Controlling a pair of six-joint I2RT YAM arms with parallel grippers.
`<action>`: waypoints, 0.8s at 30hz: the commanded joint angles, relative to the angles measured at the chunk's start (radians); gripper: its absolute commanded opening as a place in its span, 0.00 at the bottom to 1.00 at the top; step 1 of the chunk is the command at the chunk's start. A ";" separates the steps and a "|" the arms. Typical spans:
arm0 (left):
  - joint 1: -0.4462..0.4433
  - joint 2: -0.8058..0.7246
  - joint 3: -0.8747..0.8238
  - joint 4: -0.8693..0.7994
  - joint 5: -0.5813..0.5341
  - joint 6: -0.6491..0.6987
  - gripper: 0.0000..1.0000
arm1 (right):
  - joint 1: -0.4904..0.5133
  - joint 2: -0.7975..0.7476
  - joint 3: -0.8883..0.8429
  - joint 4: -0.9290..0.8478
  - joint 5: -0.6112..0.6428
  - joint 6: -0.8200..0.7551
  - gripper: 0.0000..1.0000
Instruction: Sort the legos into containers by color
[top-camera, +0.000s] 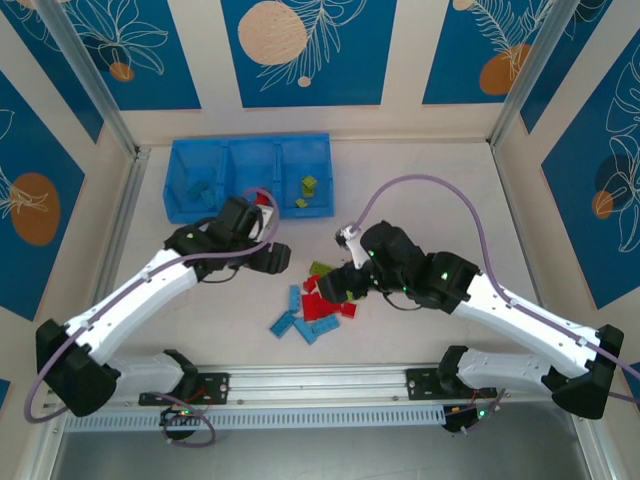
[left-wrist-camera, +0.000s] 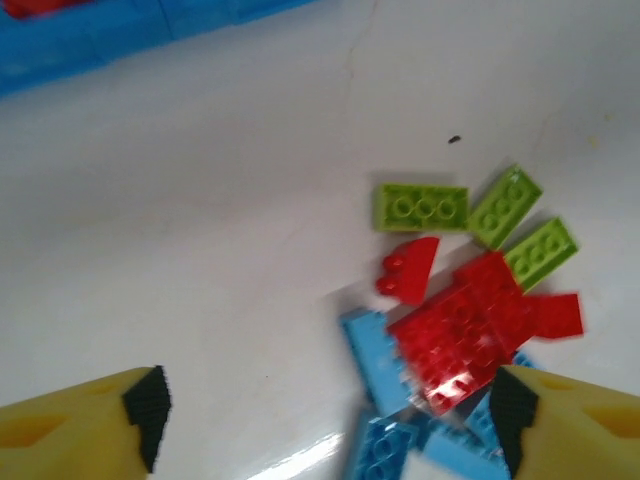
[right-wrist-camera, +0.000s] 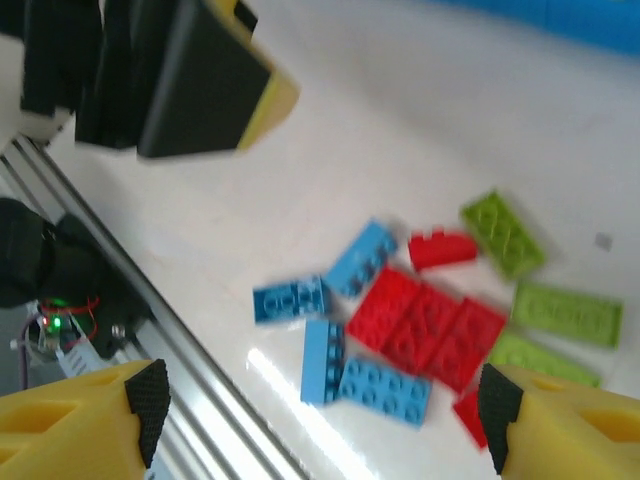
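Legos (top-camera: 318, 303) are strewn on the desk (top-camera: 430, 190), long axes pointed variously. Left claw (left-wrist-camera: 330, 412) and right claw (right-wrist-camera: 320, 410) are spread wide, empty.

Bare tabletop (top-camera: 420, 155) lies open at the upper right. The brick pile (top-camera: 320, 305) crowds the lower centre, hemmed by the left arm (top-camera: 150, 285) and right arm (top-camera: 520, 310). The blue tray (top-camera: 250, 142) blocks the upper left.

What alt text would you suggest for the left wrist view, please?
The open left gripper hovers over loose legos on a white table: a cluster of red bricks, three lime green bricks, several light blue bricks. A blue tray edges the top left corner.
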 joint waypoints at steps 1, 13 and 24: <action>-0.080 0.092 -0.068 0.138 0.027 -0.225 0.78 | 0.012 -0.039 -0.075 -0.053 0.007 0.106 0.84; -0.150 0.388 -0.111 0.266 -0.028 -0.315 0.41 | -0.032 -0.036 -0.128 -0.045 0.129 0.143 0.86; -0.151 0.431 -0.187 0.293 -0.046 -0.344 0.37 | -0.043 -0.028 -0.111 -0.055 0.105 0.169 0.86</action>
